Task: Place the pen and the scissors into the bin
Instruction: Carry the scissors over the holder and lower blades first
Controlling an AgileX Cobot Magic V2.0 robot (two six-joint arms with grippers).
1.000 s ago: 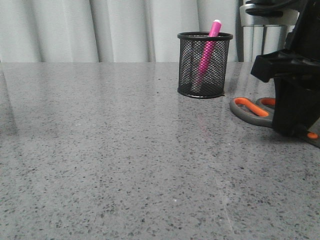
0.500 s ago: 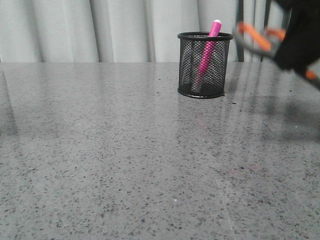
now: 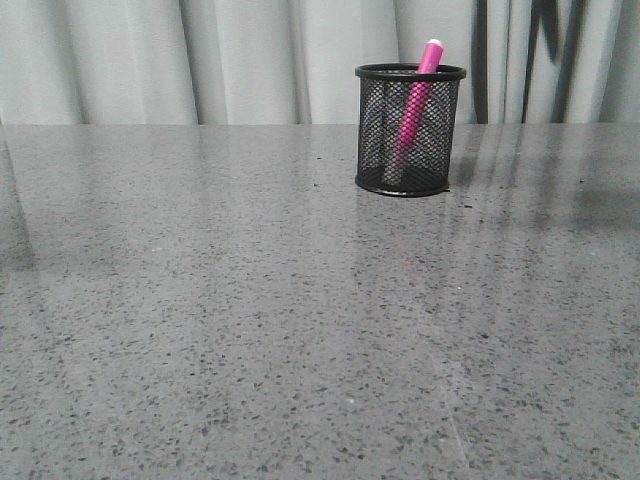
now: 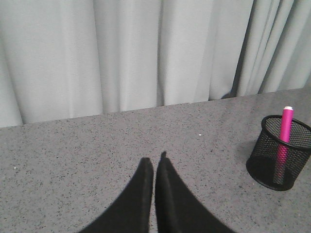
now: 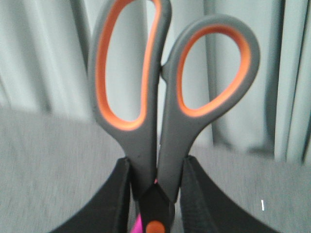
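The left gripper [image 4: 154,162] has its jaws pressed together on nothing, above the grey tabletop [image 3: 200,300]. Beside and beyond these jaws stands the bin [image 4: 278,154], with the pen [image 4: 283,136] leaning inside. The right gripper [image 5: 155,167] has its jaws clamped on the scissors [image 5: 165,97], whose 2 handle loops rise beyond the jaws.

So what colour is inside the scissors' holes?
Orange, lining the grey handles of the scissors. The right wrist view shows it best.
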